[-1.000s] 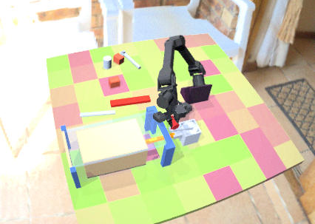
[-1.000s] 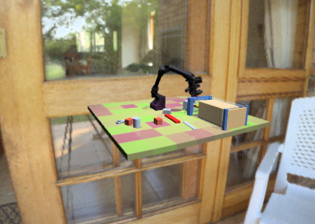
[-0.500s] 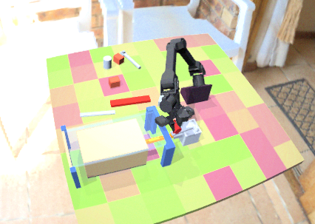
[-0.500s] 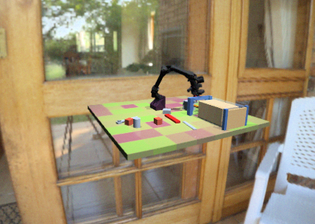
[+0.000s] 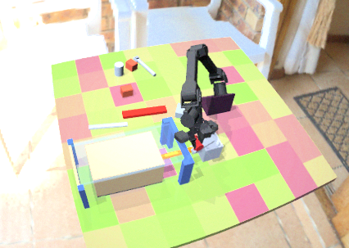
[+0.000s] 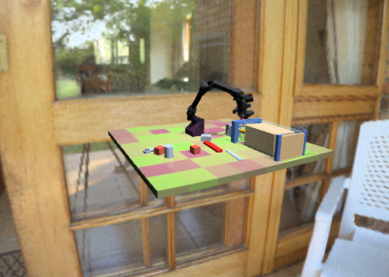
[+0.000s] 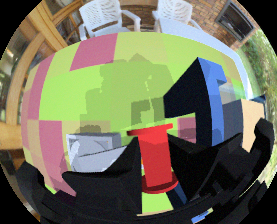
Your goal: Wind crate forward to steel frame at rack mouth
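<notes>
In the top view the gripper (image 5: 198,143) is seen lowered over the grey winch (image 5: 212,149), its fingers pinched on the red winch handle (image 5: 198,143). The tan crate (image 5: 124,161) is shown sitting flat on the checkered counter (image 5: 254,166) between the blue frame posts (image 5: 186,169), with an orange strap (image 5: 174,153) running from its front toward the winch. Only the wrist view (image 7: 157,157) makes the handle's red shaft and flared top plain, held between two dark fingers, with the winch (image 7: 92,151) seen to the left. In the exterior view the gripper is visible above the blue frame (image 6: 235,132), and the crate (image 6: 269,139) is seen level. Spare tools, a red bar (image 5: 144,111) among them, lie apart.
</notes>
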Robot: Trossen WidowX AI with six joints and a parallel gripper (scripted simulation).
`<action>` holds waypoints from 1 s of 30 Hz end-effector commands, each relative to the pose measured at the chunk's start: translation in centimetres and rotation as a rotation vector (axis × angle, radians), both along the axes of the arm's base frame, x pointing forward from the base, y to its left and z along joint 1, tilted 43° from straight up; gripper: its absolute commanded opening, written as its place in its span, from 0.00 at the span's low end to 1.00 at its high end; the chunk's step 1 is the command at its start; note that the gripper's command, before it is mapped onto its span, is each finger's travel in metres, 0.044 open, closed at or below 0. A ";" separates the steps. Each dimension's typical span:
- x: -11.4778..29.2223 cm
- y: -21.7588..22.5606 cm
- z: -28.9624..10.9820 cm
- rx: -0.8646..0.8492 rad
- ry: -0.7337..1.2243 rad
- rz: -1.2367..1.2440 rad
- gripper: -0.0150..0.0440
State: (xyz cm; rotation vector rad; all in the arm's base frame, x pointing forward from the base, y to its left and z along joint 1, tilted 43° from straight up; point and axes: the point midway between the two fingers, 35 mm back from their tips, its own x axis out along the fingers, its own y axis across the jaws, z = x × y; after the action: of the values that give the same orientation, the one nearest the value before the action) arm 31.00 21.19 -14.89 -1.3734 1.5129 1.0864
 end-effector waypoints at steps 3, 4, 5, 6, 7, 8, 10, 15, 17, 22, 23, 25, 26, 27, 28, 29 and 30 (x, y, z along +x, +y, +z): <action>-1.0 2.0 -1.5 0.029 0.012 0.009 0.25; -1.1 2.1 -1.5 0.029 0.012 0.009 0.25; -1.2 2.2 -1.6 0.029 0.012 0.009 0.25; -1.3 2.3 -1.7 0.029 0.012 0.009 0.25; -1.3 2.4 -1.8 0.029 0.012 0.009 0.25; -1.4 2.5 -1.8 0.029 0.012 0.009 0.25; -1.5 2.6 -1.9 0.029 0.012 0.009 0.25; -2.0 3.1 -2.3 0.030 0.012 0.009 0.25; -2.0 3.2 -2.3 0.030 0.012 0.009 0.25; -2.2 3.3 -2.5 0.030 0.012 0.009 0.25; -2.2 3.3 -2.5 0.030 0.012 0.009 0.25; -2.3 3.4 -2.5 0.030 0.012 0.009 0.25; -2.3 3.5 -2.6 0.030 0.012 0.009 0.25; -2.3 3.5 -2.6 0.030 0.012 0.009 0.25; -2.4 3.5 -2.6 0.030 0.012 0.009 0.25; -2.5 3.6 -2.7 0.030 0.012 0.009 0.25; -2.6 3.7 -2.7 0.031 0.012 0.009 0.25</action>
State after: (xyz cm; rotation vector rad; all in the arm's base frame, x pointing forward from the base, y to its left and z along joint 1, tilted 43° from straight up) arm 29.98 23.31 -16.53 -1.3746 1.4995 1.0710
